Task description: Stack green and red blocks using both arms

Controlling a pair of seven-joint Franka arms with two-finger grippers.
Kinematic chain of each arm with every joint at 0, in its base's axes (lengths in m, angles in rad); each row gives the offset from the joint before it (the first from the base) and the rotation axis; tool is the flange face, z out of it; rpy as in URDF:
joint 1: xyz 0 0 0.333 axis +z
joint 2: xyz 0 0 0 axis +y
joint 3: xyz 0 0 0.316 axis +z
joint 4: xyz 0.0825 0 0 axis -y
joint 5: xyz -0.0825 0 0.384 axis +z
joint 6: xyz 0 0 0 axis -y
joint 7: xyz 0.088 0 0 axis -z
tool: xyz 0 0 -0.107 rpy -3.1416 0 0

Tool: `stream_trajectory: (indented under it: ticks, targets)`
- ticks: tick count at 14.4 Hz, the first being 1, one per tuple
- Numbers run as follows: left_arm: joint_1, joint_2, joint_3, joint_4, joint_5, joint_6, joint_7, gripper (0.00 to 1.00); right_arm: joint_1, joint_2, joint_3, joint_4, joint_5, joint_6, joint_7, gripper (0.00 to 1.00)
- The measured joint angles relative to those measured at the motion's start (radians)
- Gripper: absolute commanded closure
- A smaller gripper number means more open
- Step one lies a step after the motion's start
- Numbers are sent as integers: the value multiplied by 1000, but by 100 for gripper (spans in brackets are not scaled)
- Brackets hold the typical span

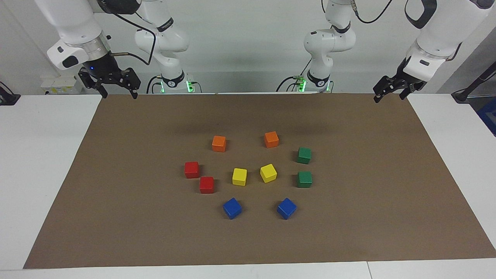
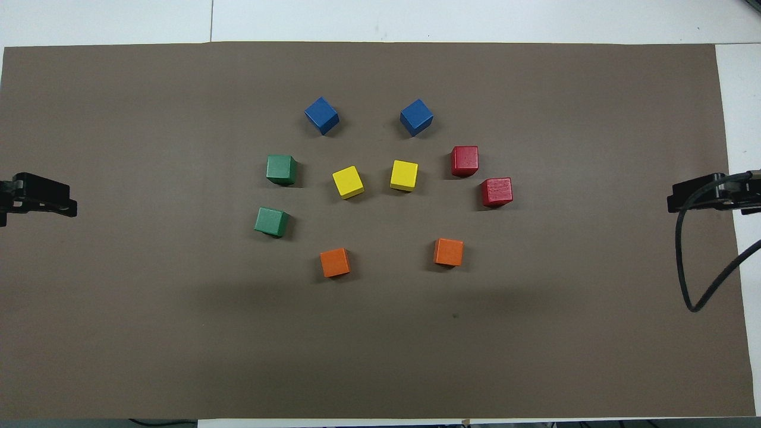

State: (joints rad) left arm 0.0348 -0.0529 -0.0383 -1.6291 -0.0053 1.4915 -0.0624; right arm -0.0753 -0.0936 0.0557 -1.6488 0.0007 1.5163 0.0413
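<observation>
Left gripper: jaws wide, empty, raised over the mat's left-arm end; cut off overhead.
Right gripper: jaws wide, empty, raised over the mat's right-arm end.
Green blocks: unstacked, toward the left arm's end.
Red blocks: unstacked, toward the right arm's end.

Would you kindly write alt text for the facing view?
Ten cubes sit unstacked on a brown mat, among them two green blocks and two red blocks. The open left end effector and right end effector hang above its corners.
</observation>
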Motion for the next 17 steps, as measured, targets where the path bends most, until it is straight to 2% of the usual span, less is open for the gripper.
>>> stream_trajectory:
  ticks: [12,17]
  targets:
    - [0,0,1,-4,0,11,63,0,-2,0,0,0,0,13,0,0]
    - [-5,0,-15,-33,0,58,50,0,13,1,14,-16,9,44,18,0]
